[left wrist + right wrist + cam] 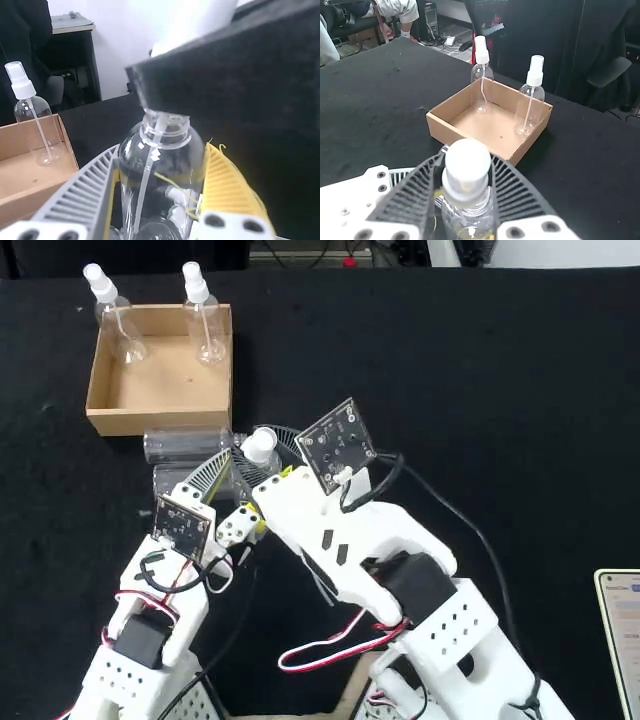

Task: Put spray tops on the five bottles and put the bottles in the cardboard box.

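High view puts the cardboard box (150, 390) at eleven o'clock from the grippers. There the left gripper (162, 150) clamps the bottle (165, 170) by its body; the right gripper (466, 157) grips the spray top (466, 172) on its neck. Capping step, I judge; next needs twisting it tight.

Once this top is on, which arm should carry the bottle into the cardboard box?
Left. The left hand grips the bottle by the body, and the cardboard box lies on that arm's side. The right hand holds only the spray top, probably a weaker hold for lifting.
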